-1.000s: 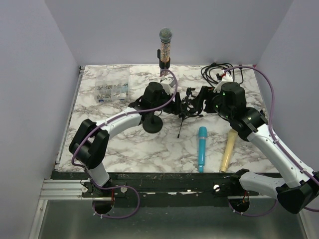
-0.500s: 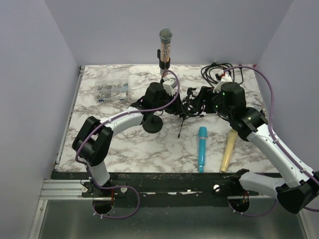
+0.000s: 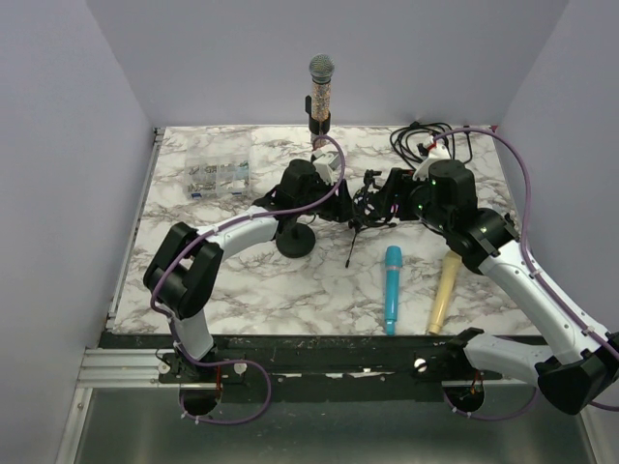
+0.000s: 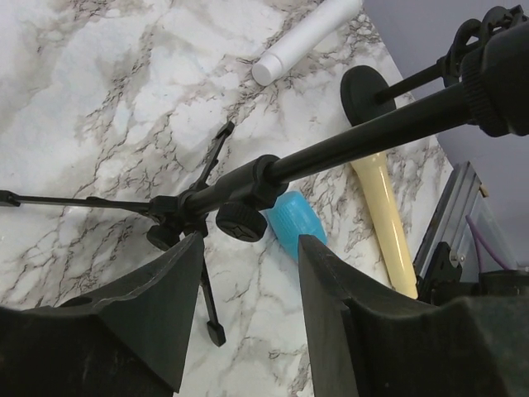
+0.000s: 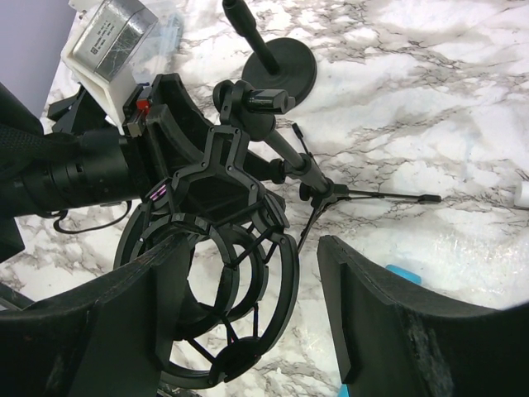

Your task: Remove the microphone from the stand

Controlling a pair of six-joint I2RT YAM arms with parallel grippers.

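Note:
The microphone (image 3: 321, 85), with a grey mesh head and a glittery body, stands upright in the clip of a tall stand (image 3: 318, 124) with a round base (image 3: 295, 242). Below it a small tripod stand (image 3: 360, 215) carries a black shock mount (image 5: 223, 265). My left gripper (image 3: 338, 193) is open beside the tripod's pole. In the left wrist view its jaws (image 4: 250, 244) hold nothing, and the tripod's pole (image 4: 355, 141) crosses just beyond them. My right gripper (image 3: 384, 198) is open, its fingers (image 5: 252, 248) on either side of the shock mount ring without closing on it.
A blue microphone (image 3: 392, 288) and a yellow one (image 3: 443, 293) lie on the marble near the front right. A clear parts box (image 3: 219, 176) sits at the back left. Black cables (image 3: 426, 140) lie at the back right. A white tube (image 4: 306, 37) lies beyond the tripod.
My left arm's elbow has shifted slightly right and its wrist has edged closer to the tripod's pole. The right arm and the microphone have not moved.

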